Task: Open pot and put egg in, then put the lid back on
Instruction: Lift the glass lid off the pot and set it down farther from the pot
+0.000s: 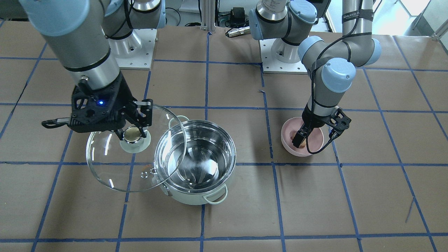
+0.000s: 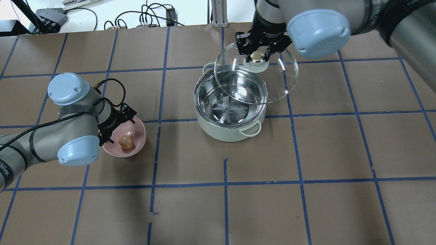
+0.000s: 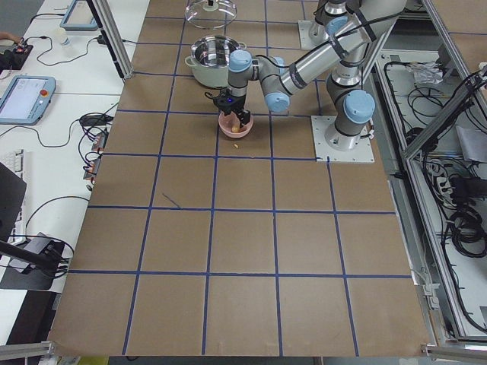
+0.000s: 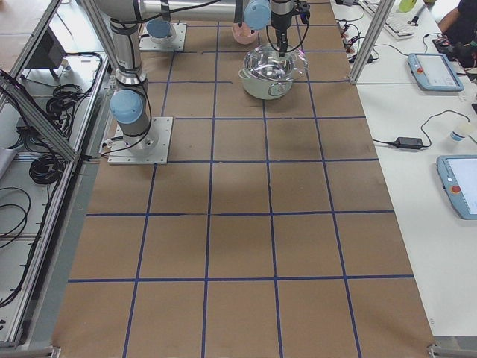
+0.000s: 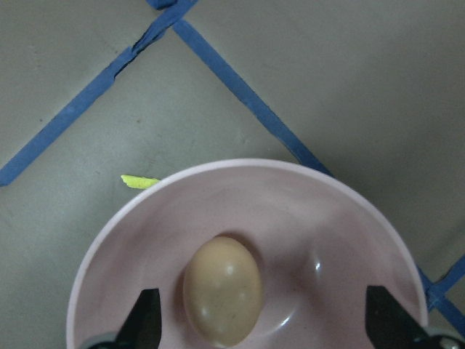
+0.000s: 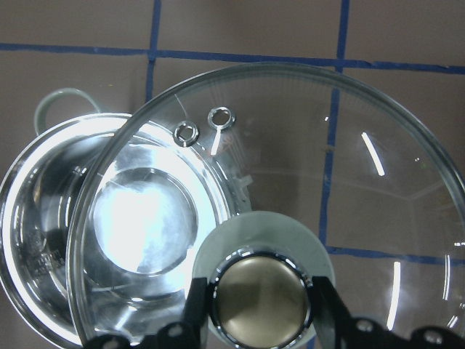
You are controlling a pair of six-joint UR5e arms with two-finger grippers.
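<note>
The mint-green pot (image 1: 190, 198) stands open in the middle of the table, its steel inside empty; it also shows in the overhead view (image 2: 229, 133). My right gripper (image 1: 132, 135) is shut on the golden knob (image 6: 261, 294) of the glass lid (image 1: 115, 171). It holds the lid tilted, above and beside the pot, overlapping its rim (image 2: 272, 86). The brown egg (image 5: 221, 291) lies in the pink bowl (image 5: 218, 185). My left gripper (image 5: 265, 323) is open and held just above the bowl, with the egg below its fingers (image 5: 145, 320), nearer one of them. The egg also shows in the overhead view (image 2: 126, 142).
The brown table is marked with a blue tape grid. The pink bowl (image 2: 139, 147) sits about one grid square from the pot, on my left. A small yellow-green scrap (image 5: 139, 180) lies beside the bowl. The arm bases (image 1: 280, 52) stand at the table's robot side.
</note>
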